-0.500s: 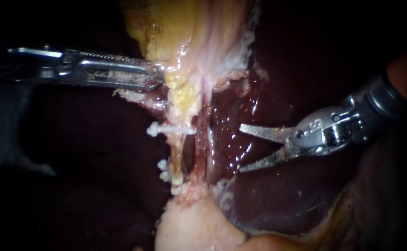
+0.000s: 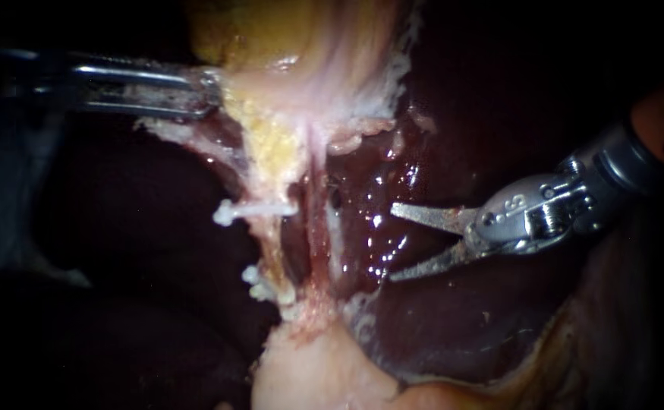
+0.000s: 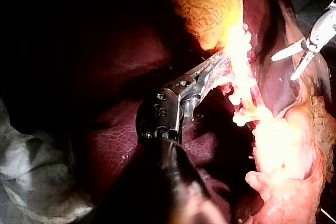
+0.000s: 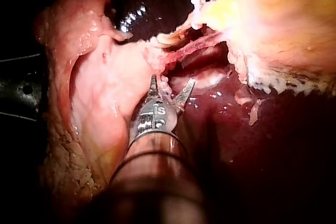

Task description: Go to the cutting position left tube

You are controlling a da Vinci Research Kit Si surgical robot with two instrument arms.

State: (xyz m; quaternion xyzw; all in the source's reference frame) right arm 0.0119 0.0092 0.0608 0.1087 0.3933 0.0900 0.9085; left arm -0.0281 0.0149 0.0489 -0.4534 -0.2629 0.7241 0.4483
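Inspection at this moment: my left instrument [image 2: 195, 91] entered from the left, and its jaws were clamped on the lower edge of the gallbladder [image 2: 309, 45], where yellow fat met pale membrane. The left wrist view confirmed this grip, with both jaws of the left instrument [image 3: 212, 69] pressed onto the bright tissue from two sides. The left tube [image 2: 272, 247] ran downward from that fat as a thin yellowish strand. One white clip [image 2: 254, 210] lay across the tube high up. A cluster of lower clips [image 2: 259, 281] sat near its foot, where it met a pale mass of tissue [image 2: 309, 372]. The bare stretch of tube lay between the two clip sites. The right tube [image 2: 319, 243], redder, ran just beside it on the side nearer my right instrument [image 2: 392, 241]. That instrument came in from the right with its two thin blades spread apart and nothing between them. It hung over the wet, dark liver [image 2: 453, 121], apart from both tubes, with the right tube between its tips and the left tube. The right wrist view agreed: the right instrument [image 4: 173, 80] was parted and gripped nothing, and stretched strands lay ahead of it. I could not tell which tube was which in that view.
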